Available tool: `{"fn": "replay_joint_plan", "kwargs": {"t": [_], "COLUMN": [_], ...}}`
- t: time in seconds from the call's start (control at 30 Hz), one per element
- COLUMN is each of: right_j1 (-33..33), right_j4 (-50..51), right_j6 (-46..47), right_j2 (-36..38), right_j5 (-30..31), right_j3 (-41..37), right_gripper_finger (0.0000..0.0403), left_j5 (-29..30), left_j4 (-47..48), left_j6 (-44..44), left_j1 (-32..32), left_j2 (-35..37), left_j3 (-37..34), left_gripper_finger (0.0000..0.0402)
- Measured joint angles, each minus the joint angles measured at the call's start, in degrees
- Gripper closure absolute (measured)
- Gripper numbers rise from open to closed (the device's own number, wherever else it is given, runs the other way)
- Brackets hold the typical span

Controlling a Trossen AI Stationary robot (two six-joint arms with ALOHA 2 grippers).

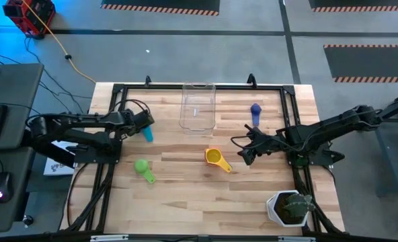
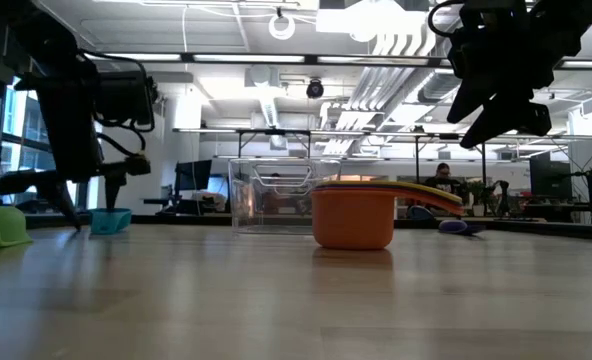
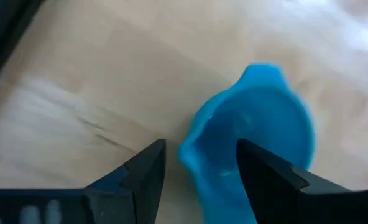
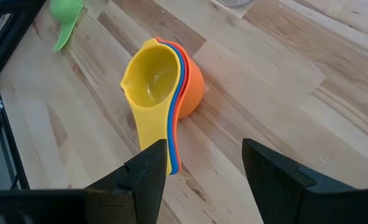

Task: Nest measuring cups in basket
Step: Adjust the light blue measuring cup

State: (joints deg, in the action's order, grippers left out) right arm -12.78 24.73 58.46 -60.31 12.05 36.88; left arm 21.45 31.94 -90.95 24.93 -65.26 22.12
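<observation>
We are at the pick-up step: our left gripper [image 3: 199, 171], jaws apart, straddles the light blue measuring cup [image 3: 258, 143] left of the clear basket [image 1: 197, 105]. Next we judge it must clamp and lift. Our right gripper [image 4: 199, 171] hangs open near the nested yellow stack [image 4: 162, 87].

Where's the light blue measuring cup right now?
In the high view the light blue cup sits on the table's left side, left of the clear basket, with the left gripper right at it.
</observation>
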Motion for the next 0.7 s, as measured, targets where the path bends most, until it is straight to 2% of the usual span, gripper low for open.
{"fn": "replay_joint_plan", "kwargs": {"t": [0.17, 0.4, 0.7], "right_j1": [0.00, 0.00, 0.00], "right_j4": [-0.60, -0.83, -7.03], "right_j6": [0.00, 0.02, -0.48], "right_j2": [0.00, 0.00, -0.02], "right_j5": [0.00, 0.00, 0.04], "right_j3": [0.00, 0.00, 0.00], "right_gripper_finger": [0.0203, 0.0203, 0.0203], "left_j5": [1.86, 0.61, 1.18], "left_j4": [-0.54, -3.23, -3.16], "left_j6": [-0.93, 2.93, 14.22], "left_j1": [0.00, -2.09, -6.64], "left_j2": [-0.11, 1.06, 8.06], "left_j3": [0.03, 0.04, 5.19], "left_gripper_finger": [0.0256, 0.0383, 0.0394]}}
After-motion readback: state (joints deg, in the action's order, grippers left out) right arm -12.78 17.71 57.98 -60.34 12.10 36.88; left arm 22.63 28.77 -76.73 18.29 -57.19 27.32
